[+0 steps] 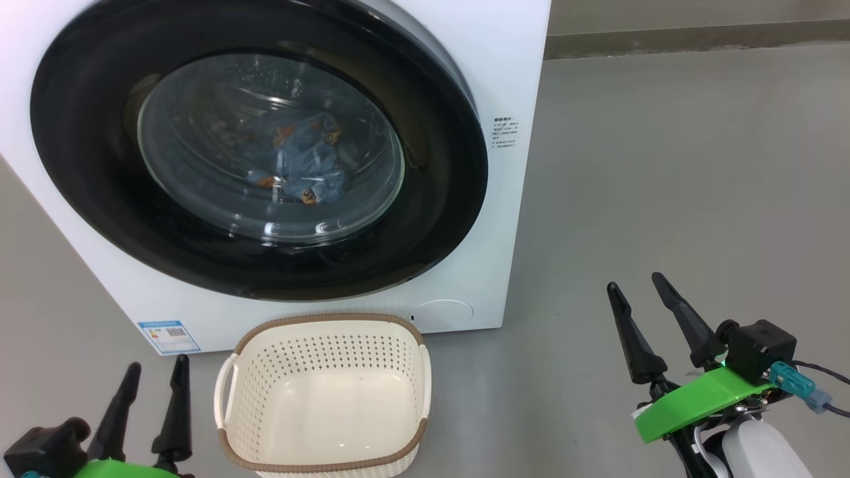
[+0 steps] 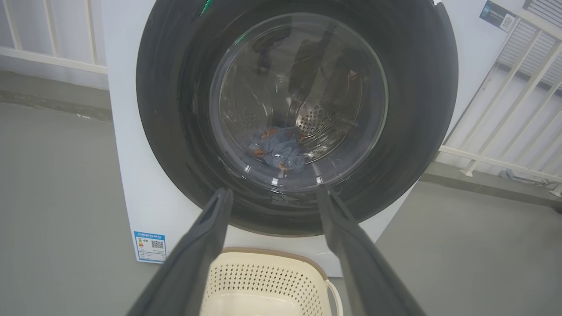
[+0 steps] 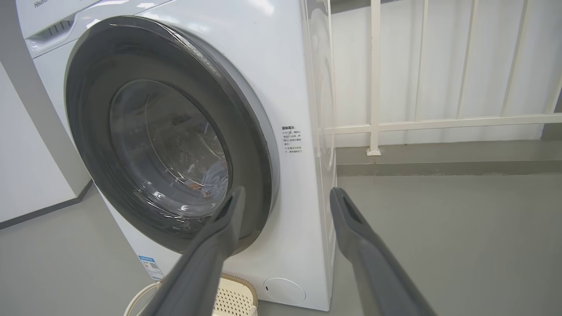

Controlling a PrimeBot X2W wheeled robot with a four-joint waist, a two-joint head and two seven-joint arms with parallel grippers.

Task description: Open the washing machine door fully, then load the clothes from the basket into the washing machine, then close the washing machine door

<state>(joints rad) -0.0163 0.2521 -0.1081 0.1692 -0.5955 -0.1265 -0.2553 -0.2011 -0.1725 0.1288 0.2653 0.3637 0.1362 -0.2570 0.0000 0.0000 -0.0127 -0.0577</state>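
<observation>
The washing machine door [image 1: 93, 153] is sitting closed against the white washing machine [image 1: 511, 73], and through its bulging glass the light blue clothes [image 1: 299, 162] are lying in a heap at the bottom of the steel drum. The cream basket [image 1: 325, 355] is standing empty on the grey floor [image 1: 664, 199], just in front of the machine and below the door.

Both tools are starting to close. The left gripper [image 1: 158, 364] is hovering beside the basket with its fingers spread and nothing between them, and the right gripper [image 1: 634, 282] is hanging well off to the right, fingers parted and equally empty.

Going by how things lie, the job is looking done. If that door needs another touch, it is looking like a rigid, glossy, hinged slab: slick on the black ring and best left alone on the glass, so the outer edge is the place to push or hook. I cannot make out a handle recess. The clothes are looking soft and light, best pinched at a bunched fold.
</observation>
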